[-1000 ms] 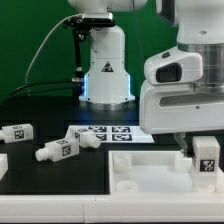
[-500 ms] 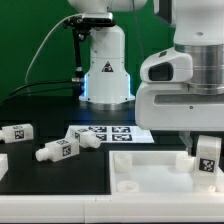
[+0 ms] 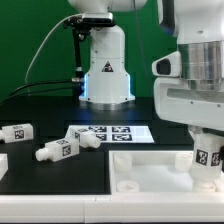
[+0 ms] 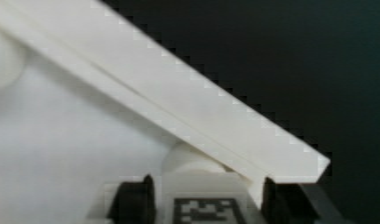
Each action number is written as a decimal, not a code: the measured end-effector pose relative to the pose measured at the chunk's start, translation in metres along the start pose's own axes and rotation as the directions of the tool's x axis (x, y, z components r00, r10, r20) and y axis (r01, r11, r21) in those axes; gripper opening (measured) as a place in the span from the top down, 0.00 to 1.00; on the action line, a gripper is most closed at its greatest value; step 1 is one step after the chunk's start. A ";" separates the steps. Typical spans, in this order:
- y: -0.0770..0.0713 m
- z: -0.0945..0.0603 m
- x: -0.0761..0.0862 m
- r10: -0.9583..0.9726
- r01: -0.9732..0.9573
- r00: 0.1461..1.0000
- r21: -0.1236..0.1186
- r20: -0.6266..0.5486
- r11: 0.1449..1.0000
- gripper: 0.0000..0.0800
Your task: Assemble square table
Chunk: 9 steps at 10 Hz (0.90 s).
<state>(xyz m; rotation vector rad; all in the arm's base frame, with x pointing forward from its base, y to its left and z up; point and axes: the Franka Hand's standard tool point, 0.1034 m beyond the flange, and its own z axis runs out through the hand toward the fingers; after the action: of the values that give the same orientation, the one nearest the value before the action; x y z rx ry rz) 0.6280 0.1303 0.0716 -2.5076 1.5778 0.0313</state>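
— Claw (image 3: 206, 150) status?
— Pinching a short white plastic peg leg (image 3: 207, 160), tagged, upright!
— Where's that?
— Right end of the large white square plastic tabletop (image 3: 150, 165), exterior view's right. Off to its left, a loose white leg (image 3: 60, 149) lies beside the marker board (image 3: 105, 131).

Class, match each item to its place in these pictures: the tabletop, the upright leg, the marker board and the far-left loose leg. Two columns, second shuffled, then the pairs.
Column one:
1. tabletop
2. upright leg
3. marker board
4. far-left loose leg

Column two:
A. lying on its side near the exterior view's left edge
B. between the jaws, at the exterior view's right
C. flat on the table before the robot base
D. in the foreground, beneath the upright leg

Pairs: 1-D; 2-B; 3-C; 4-A
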 end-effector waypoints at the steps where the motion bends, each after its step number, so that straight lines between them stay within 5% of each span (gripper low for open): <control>1: -0.001 0.000 0.001 0.058 -0.058 0.998 0.008 0.012 0.998 0.64; 4: 0.000 0.000 0.001 0.007 -0.007 1.000 0.008 0.011 1.000 0.64; 6: -0.004 -0.006 0.009 -0.200 0.200 0.980 0.003 -0.008 0.980 0.27; 7: -0.006 -0.007 0.010 -0.386 0.386 0.922 -0.014 -0.028 0.922 0.27; 9: -0.005 -0.006 0.011 -0.459 0.458 0.888 -0.018 -0.027 0.889 0.19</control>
<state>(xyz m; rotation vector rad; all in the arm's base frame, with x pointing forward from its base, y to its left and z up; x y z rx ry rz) 0.6368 0.1218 0.0770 -2.8317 0.9525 -0.0627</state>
